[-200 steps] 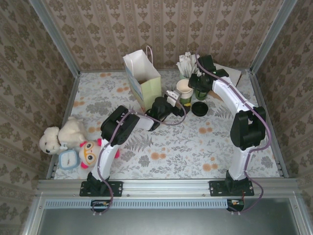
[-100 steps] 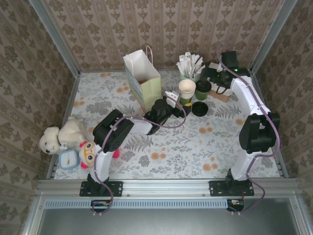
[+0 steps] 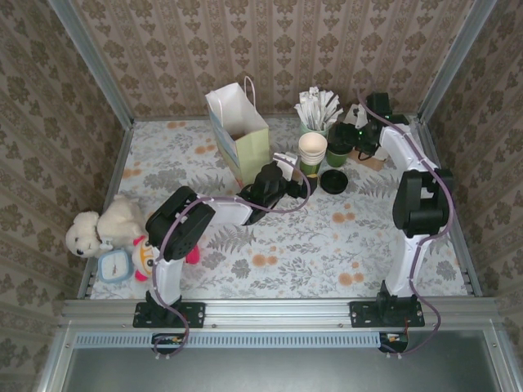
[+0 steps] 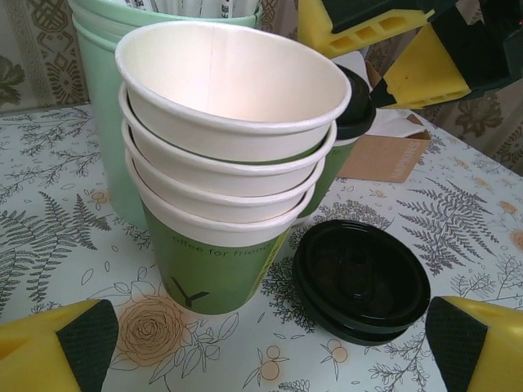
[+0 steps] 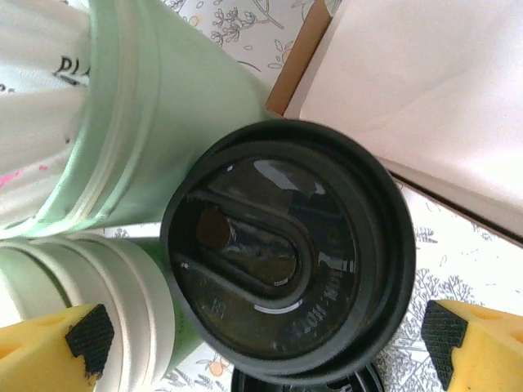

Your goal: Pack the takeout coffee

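A: where's the takeout coffee [image 5: 286, 261]?

B: on the surface, just beside the stack of lidless cups [image 3: 311, 151], on the stack's right and a bit farther back; the cup of sticks [image 5: 155, 114] is behind the stack, close against the coffee too; touching or not, can't tell.

A: your right fingers [image 5: 466, 343]?

B: spread wide, one tip on each side of the black lid, looking straight down on it; nothing held, no contact that I can see.

A: left fingers [image 4: 65, 347]?

B: also wide open, empty, low on the near side of the stack; a loose lid [image 4: 359, 278] lies flat just right of the stack's foot.

A: how will it handle?

B: my guess: thin paper wall, dents if I squeeze hard; the lid looks glossy and slick, and could pop off if I lift by it; can't tell whether it's filled, so I treat it as sloshy and keep it upright.

A: where to grip?

B: I'd say the wall just under the lid rim, stiffest there; gentle close; tight spot with neighbours alongside; the gift bag [image 3: 241, 135] stands left of the stack.
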Robot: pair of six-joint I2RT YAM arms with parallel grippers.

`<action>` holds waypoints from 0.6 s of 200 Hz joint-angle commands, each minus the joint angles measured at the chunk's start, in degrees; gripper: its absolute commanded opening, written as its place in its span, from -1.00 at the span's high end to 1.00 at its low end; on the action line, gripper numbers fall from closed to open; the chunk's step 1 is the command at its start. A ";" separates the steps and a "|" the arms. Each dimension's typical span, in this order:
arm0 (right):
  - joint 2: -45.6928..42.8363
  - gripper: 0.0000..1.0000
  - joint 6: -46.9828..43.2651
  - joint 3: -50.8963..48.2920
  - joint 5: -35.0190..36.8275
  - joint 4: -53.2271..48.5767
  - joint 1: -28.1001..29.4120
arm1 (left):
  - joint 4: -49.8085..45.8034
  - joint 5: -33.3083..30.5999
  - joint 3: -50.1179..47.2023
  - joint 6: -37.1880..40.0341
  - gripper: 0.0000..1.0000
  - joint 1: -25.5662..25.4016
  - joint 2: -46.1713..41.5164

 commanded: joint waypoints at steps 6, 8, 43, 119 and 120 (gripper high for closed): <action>2.46 -1.00 -1.43 3.11 0.36 -0.75 0.22 | -2.22 -1.49 0.43 -0.70 -1.00 -0.11 -0.76; 2.71 -1.00 -1.45 3.18 0.38 -0.91 0.27 | -2.34 -1.51 0.43 -0.71 -1.00 -0.13 -0.79; 5.25 -1.00 -0.71 5.21 1.23 -1.31 0.81 | -3.10 -1.60 0.52 -0.48 -1.00 -0.05 -0.69; 4.43 -0.49 -0.61 4.82 6.19 -3.65 1.09 | -3.55 -1.32 0.27 0.33 -1.00 -0.38 -2.17; 4.33 -0.49 -0.61 4.67 6.27 -3.61 1.09 | -3.50 -1.33 0.26 0.34 -1.00 -0.34 -2.17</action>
